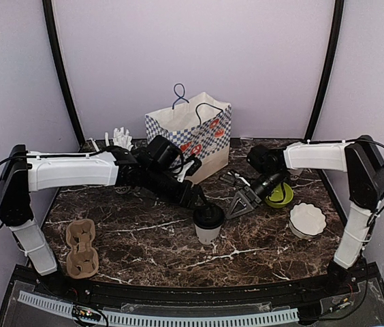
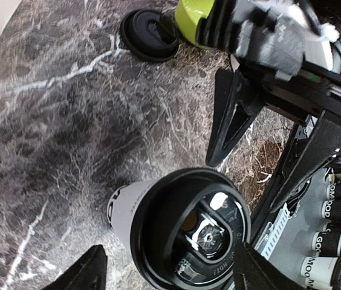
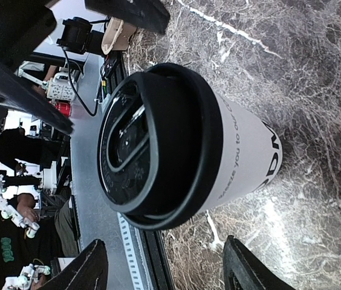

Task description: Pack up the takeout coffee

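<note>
One takeout coffee cup point(image 1: 208, 225), white with black lettering and a black lid, stands upright on the marble table point(image 1: 144, 231), right of centre. My left gripper point(image 1: 195, 197) hangs just above and left of its lid. In the left wrist view its open fingers point(image 2: 87, 273) flank the lid point(image 2: 190, 228) without touching it. My right gripper point(image 1: 244, 203) is open just right of the cup. In the right wrist view the cup point(image 3: 176, 145) fills the middle and the dark fingers point(image 3: 250, 269) stay off it. No other lidded cup shows on the table.
A blue-checked paper bag point(image 1: 192, 133) stands open at the back centre. A brown cup carrier point(image 1: 81, 248) lies front left. The lime-green bowl point(image 1: 279, 196) and a white fluted dish point(image 1: 308, 219) sit right. A loose black lid point(image 2: 149, 34) lies beside the bowl.
</note>
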Motion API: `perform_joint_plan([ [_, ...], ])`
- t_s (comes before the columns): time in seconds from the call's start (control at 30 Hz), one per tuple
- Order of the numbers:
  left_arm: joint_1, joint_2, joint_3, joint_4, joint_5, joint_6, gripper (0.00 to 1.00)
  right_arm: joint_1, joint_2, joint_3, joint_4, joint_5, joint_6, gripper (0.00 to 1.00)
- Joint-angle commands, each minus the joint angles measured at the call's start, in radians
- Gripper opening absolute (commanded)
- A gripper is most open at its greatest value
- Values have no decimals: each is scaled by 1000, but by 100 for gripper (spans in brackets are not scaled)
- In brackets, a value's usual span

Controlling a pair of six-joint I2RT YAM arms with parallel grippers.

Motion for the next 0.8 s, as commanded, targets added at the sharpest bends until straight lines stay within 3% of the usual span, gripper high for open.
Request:
perform_joint_plan([
  [0.0,1,6,-55,43,37,-47,71,12,47,69,-51,-22,-39,66],
  [0.2,0,14,-119,92,38,-76,67,37,106,105,-68,-14,-45,68],
  [0.47,-6,19,-226,80,-6,-91,64,28,166,73,41,171,90,43],
  [0.77,-7,59,-268,69,-78,-88,62,13,219,121,32,241,89,36],
])
